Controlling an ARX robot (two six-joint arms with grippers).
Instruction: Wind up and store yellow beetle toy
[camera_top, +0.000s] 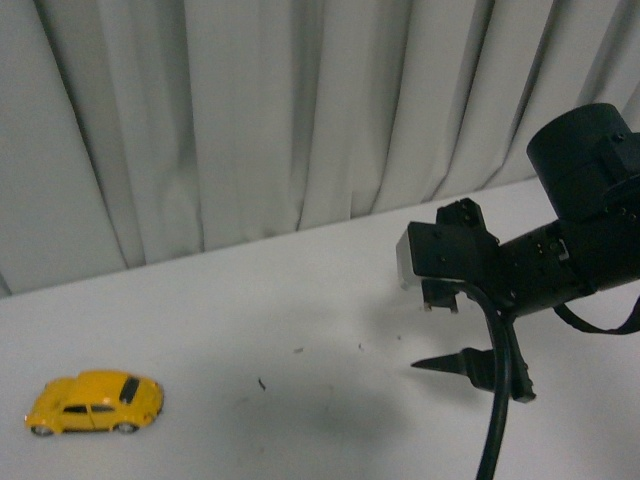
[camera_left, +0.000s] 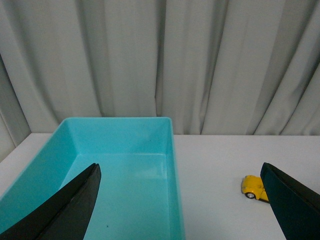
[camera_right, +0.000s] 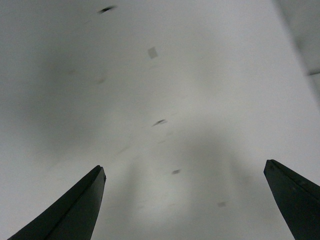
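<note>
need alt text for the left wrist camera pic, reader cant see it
A turquoise bin with nothing visible inside sits on a white table, seen between the left gripper's two spread dark fingers. A small yellow toy car stands on the table beside the bin, apart from it, partly hidden by one finger; a grey curtain hangs behind.

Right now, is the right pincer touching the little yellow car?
Apart. The front view shows the yellow beetle toy sitting alone far left, with a wide stretch of bare white table between it and the open right pincer.
</note>
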